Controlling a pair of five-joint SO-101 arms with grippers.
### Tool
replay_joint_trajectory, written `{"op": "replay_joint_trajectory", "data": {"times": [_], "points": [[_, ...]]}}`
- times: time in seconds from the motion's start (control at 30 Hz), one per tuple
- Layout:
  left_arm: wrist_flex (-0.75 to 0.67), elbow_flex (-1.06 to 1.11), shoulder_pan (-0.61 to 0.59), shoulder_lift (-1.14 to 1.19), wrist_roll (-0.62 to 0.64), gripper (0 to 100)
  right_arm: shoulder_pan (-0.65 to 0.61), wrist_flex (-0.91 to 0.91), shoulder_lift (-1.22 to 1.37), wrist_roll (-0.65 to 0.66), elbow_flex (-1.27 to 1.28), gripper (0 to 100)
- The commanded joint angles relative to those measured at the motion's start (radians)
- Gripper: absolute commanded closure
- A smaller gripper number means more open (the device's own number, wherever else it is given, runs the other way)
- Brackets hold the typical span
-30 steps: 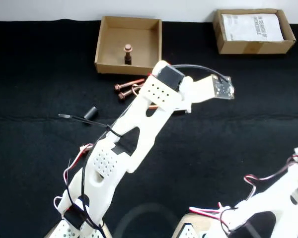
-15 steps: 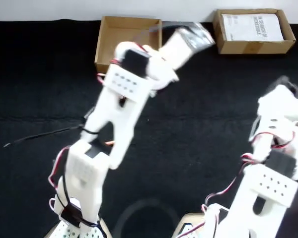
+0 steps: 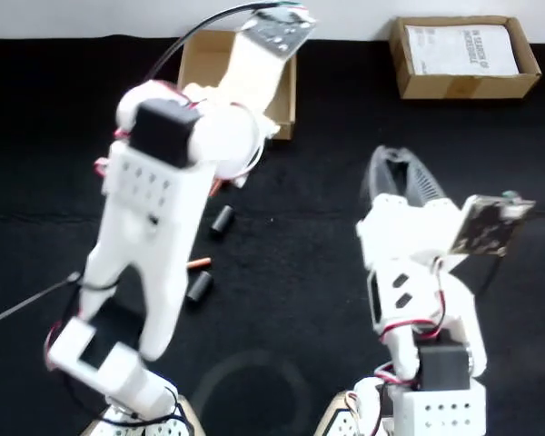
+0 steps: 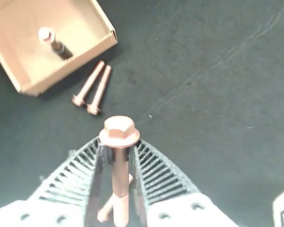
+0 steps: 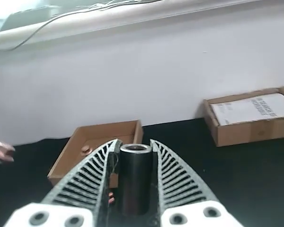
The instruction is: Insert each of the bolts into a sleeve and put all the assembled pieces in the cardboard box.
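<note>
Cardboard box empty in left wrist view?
No, one sleeved bolt sits inside the cardboard box.

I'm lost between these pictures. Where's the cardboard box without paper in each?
High view: cardboard box at the table's far edge, partly behind an arm.
Left wrist view: box beyond the held bolt, loose bolts beside it.
Right wrist view: box behind the held sleeve.
Shared landmark: assembled piece inside, both wrist views.

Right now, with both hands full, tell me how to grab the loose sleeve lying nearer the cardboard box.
Take the sleeve across the middle of its round body, coming straight down from above and closing across its long axis. It lies on its side, apart from the loose bolt and the other sleeve, so both flanks look free.
</note>
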Motion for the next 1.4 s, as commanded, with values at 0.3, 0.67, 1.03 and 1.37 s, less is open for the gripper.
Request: {"op": "replay_joint_trajectory", "data": {"times": [0.3,0.67,1.03,1.37], "points": [[-0.242,0.424,-0.005,-0.478,0.226,99,-0.168,-0.022,-0.160,0.031,0.160,99.2],[-1.056,1.167,0.059,-0.788,0.302,99,-0.262,-0.022,-0.259,0.031,0.278,99.2],[-1.327,1.348,0.194,-0.832,0.296,99,-0.262,-0.018,-0.334,0.026,0.369,99.2],[-1.375,1.322,0.229,-0.792,0.301,99,-0.285,-0.022,-0.329,0.026,0.417,99.2]]}}
